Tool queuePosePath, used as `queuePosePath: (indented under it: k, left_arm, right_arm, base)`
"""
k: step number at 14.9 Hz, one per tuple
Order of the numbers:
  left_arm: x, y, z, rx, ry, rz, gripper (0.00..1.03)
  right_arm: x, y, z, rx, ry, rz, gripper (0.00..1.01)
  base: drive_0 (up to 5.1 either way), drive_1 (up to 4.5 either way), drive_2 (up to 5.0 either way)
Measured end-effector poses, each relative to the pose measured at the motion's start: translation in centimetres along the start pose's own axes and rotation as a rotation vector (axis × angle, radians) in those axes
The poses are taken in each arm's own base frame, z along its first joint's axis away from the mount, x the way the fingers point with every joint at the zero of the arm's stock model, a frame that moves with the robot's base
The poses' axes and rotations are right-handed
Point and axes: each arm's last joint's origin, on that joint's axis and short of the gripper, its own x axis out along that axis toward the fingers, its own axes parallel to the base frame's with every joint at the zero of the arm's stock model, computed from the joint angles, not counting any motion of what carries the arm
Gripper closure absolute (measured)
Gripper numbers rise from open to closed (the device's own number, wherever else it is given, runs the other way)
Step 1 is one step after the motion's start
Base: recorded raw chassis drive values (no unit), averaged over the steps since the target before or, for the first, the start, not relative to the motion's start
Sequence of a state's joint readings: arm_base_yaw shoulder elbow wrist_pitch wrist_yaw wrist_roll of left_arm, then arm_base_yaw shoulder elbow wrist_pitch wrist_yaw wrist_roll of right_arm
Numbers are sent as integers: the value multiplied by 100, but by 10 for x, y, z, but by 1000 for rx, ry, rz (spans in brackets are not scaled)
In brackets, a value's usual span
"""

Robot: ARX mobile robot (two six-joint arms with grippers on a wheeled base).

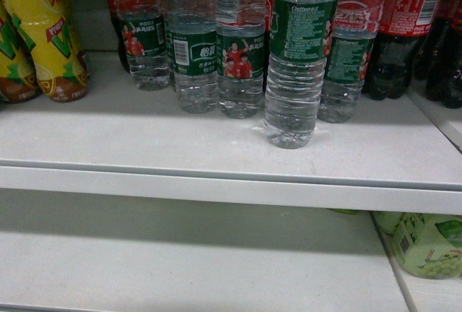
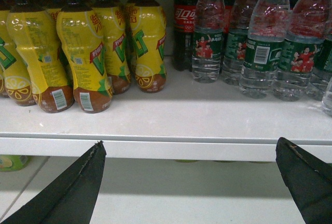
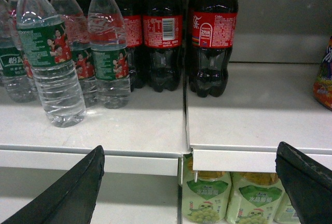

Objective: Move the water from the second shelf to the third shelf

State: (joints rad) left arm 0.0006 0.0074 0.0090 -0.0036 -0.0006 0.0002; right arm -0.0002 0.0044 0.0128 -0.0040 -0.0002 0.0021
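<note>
Several water bottles with green labels stand in a group on the upper white shelf (image 1: pixel 216 149). One water bottle (image 1: pixel 297 59) stands alone in front of the others, nearer the shelf edge; it also shows in the right wrist view (image 3: pixel 49 58). More water bottles (image 2: pixel 262 53) appear at the right of the left wrist view. My left gripper (image 2: pixel 191 142) is open and holds nothing, level with the shelf's front lip, left of the water. My right gripper (image 3: pixel 190 147) is open too, below and right of the front bottle. Neither gripper shows in the head view.
Yellow tea bottles (image 2: pixel 83 53) fill the shelf's left part. Dark cola bottles (image 3: pixel 212 42) stand right of and behind the water. A seam (image 3: pixel 185 105) splits the shelf boards. On the lower shelf (image 1: pixel 180 254), pale green grape drinks (image 3: pixel 205 195) stand at the right.
</note>
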Motion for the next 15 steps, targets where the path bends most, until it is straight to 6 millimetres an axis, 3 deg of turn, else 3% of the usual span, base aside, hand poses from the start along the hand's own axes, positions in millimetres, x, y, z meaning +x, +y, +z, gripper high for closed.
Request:
queuePosePath:
  k: [15]
  left_arm:
    - [0,0,0,0,0,0,5]
  right_arm:
    - [0,0,0,0,0,0,3]
  base:
    - [0,0,0]
